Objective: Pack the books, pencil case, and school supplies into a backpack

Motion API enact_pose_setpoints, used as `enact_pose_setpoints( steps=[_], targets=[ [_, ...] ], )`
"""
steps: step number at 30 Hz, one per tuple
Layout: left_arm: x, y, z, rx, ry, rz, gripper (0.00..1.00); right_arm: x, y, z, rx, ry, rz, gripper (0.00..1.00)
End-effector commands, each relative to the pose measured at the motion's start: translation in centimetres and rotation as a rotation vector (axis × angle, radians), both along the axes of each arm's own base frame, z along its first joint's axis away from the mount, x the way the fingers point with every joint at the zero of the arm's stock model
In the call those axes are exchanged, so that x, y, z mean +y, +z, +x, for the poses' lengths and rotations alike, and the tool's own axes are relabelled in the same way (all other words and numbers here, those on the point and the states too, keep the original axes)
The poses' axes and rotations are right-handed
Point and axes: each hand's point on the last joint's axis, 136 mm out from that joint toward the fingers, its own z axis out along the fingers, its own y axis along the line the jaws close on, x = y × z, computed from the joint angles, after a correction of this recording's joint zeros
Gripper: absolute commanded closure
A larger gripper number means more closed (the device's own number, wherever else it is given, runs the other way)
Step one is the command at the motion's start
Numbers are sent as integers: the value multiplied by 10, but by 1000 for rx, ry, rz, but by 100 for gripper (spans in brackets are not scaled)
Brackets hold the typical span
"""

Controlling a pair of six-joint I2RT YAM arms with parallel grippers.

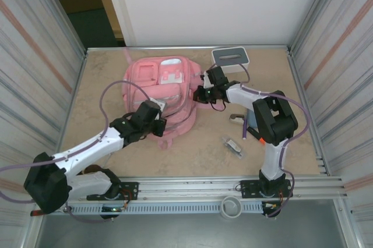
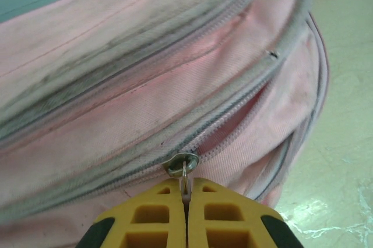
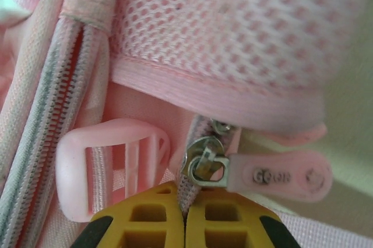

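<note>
The pink backpack [image 1: 157,88] lies flat at the back middle of the table. My left gripper [image 1: 156,121] is at its near edge, shut on the metal zip pull [image 2: 185,169] of a slider; to the right of the slider the zip [image 2: 247,111] gapes a little. My right gripper [image 1: 201,93] is at the backpack's right side, shut on the zip tape [image 3: 187,192] just below another slider [image 3: 204,165] with a pink rubber tab [image 3: 280,175]. School supplies lie on the table to the right: a beige piece [image 1: 236,118], a dark stick [image 1: 245,126], a clear packet [image 1: 234,145]. Books and pencil case are out of view.
A white box with a grey slotted top [image 1: 231,57] stands at the back right, just behind my right arm. A pink plastic buckle [image 3: 111,163] sits left of the right fingers. A grey cup [image 1: 231,206] rests on the front rail. Striped curtains close both sides.
</note>
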Motion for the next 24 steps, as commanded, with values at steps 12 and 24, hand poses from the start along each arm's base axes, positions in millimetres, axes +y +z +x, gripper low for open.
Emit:
enact_pose_setpoints(
  steps=[12, 24],
  targets=[
    [-34, 18, 19, -45, -33, -52, 100, -27, 23, -51, -49, -44, 68, 31],
    [-23, 15, 14, -54, -16, -27, 100, 32, -11, -77, 40, 20, 162, 47]
  ],
)
